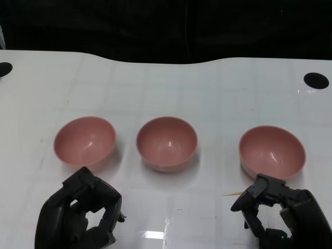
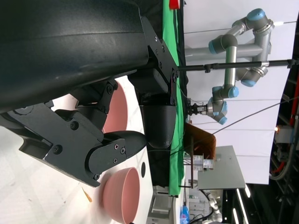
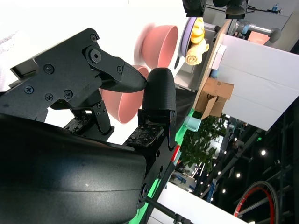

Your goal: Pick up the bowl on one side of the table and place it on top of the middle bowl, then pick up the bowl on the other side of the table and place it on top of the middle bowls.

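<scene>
1. My left hand (image 1: pixel 78 215) is raised at the near edge of the white table (image 1: pixel 218 93), fingers curled loosely inward with their tips close together and nothing held. It lies just short of the left bowl (image 1: pixel 84 141), not touching it.
2. My right hand (image 1: pixel 282 212) is at the near right, fingers likewise bent with their tips close together and nothing in them. Its fingertips (image 1: pixel 259 188) come close to the near rim of the right bowl (image 1: pixel 272 151); I cannot tell whether they touch it.
3. The left wrist view shows my left hand's fingers (image 2: pixel 112 149) close together, with pink bowls beyond them.
4. The right wrist view shows my right hand's fingers (image 3: pixel 158 93) near each other, with nothing between them that I can see, and pink bowls behind.
5. Three pink bowls stand upright in a row across the table, well apart from one another. The middle bowl (image 1: pixel 166 143) stands alone, with nothing stacked on it.
6. All three bowls show only bare pink insides with a small glint of light.
7. Two dark round holes, one at the far left (image 1: pixel 4 69) and one at the far right (image 1: pixel 316 80), mark the table's far corners.
</scene>
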`<state>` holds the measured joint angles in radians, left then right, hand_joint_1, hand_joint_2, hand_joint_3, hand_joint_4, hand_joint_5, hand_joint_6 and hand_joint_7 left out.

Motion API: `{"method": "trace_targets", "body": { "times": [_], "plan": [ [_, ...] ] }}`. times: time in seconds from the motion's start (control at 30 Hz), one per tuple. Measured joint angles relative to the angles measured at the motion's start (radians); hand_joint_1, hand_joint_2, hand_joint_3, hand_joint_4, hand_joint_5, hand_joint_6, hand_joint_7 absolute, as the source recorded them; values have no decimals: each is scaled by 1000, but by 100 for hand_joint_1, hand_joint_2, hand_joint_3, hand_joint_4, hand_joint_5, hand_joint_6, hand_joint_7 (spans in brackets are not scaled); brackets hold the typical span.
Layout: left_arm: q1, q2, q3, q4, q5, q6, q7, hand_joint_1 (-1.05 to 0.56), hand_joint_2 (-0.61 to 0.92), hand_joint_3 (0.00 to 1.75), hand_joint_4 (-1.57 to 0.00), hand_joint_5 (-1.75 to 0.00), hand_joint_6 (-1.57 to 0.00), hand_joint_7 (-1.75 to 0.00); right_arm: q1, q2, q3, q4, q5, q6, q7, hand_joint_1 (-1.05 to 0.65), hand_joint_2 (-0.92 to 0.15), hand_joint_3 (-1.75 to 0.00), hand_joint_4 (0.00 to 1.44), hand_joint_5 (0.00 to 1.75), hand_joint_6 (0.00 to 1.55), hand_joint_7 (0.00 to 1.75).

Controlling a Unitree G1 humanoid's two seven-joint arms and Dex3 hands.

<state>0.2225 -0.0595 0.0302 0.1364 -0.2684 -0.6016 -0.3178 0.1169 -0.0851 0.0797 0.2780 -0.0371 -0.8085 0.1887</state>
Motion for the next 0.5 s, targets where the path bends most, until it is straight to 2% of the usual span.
{"method": "trace_targets", "body": {
  "times": [0.5],
  "plan": [
    [0, -1, 0, 0, -1, 0, 0, -17, 59, 96, -76, -168, -75, -143, 0, 0, 1, 6, 0, 0, 0, -19, -62, -96, 86, 158, 81, 122]
  ]
}}
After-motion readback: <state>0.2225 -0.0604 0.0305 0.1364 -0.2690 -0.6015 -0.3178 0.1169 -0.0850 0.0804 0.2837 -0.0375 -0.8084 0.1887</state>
